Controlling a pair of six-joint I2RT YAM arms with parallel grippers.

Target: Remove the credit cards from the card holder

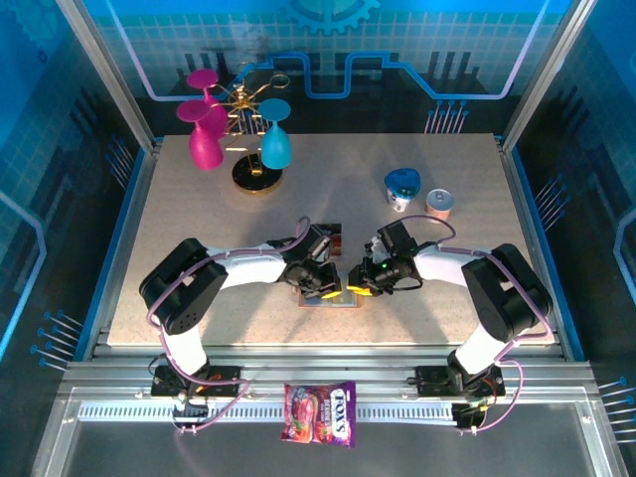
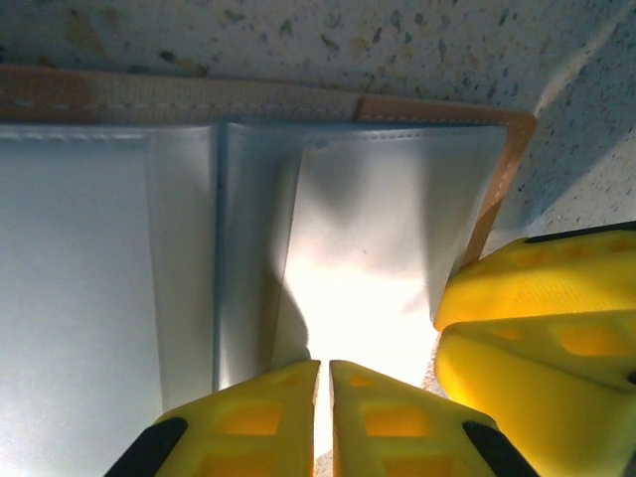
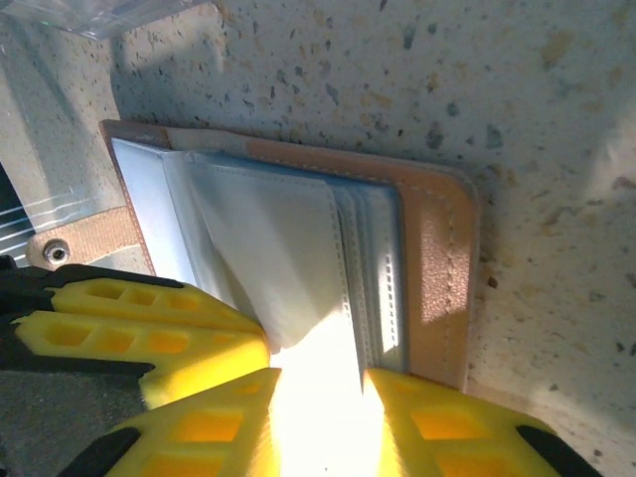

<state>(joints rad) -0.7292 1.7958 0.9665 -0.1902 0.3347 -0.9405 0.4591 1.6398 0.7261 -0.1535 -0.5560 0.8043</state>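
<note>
Card holder (image 1: 336, 297) sits mid-front on the table (image 1: 338, 179), between left gripper (image 1: 323, 290) and right gripper (image 1: 356, 287) — goblet stand (image 1: 256, 174) behind-left, two cups (image 1: 402, 187) behind-right, packet (image 1: 320, 413) before the table's edge.

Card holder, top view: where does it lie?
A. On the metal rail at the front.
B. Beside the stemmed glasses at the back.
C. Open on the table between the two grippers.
C: the card holder lies open on the table, with the left gripper and right gripper meeting over it.
</note>
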